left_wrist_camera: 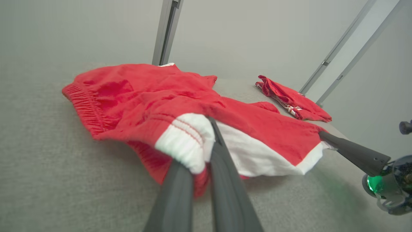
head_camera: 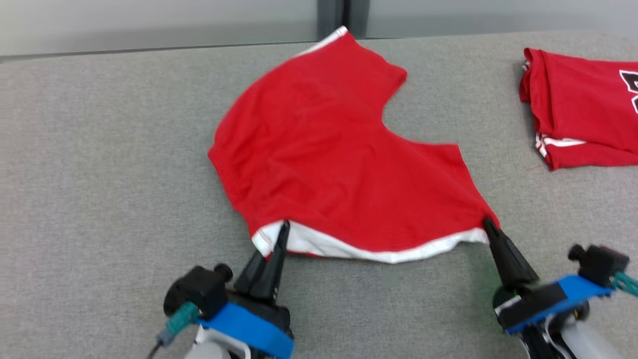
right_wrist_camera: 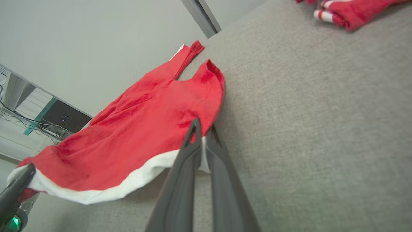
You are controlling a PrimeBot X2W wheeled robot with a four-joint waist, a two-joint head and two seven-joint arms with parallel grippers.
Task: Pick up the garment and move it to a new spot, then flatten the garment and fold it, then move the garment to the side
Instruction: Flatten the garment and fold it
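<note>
You have the left gripper [head_camera: 284,228] and right gripper [head_camera: 487,223] each clamped on a near white-hemmed corner of the red shorts [head_camera: 329,164], which lie spread nearly flat on the grey table [head_camera: 99,174]; folding and moving aside are left.

We find the garment [head_camera: 339,164] near the middle of the tabletop [head_camera: 99,174], its waistband to the left, one leg reaching back to the far edge and the other leg to the right. The left claw [head_camera: 284,229] pinches the left end of the near hem; the right claw [head_camera: 487,224] pinches its right end, so the hem spans between them, lifted well off the tabletop. A second, folded garment [head_camera: 583,119] lies well apart to the right, nearer the far edge. Behind the tabletop stands a wall [head_camera: 149,20], with an upright post [head_camera: 333,17] directly behind the far leg.
</note>
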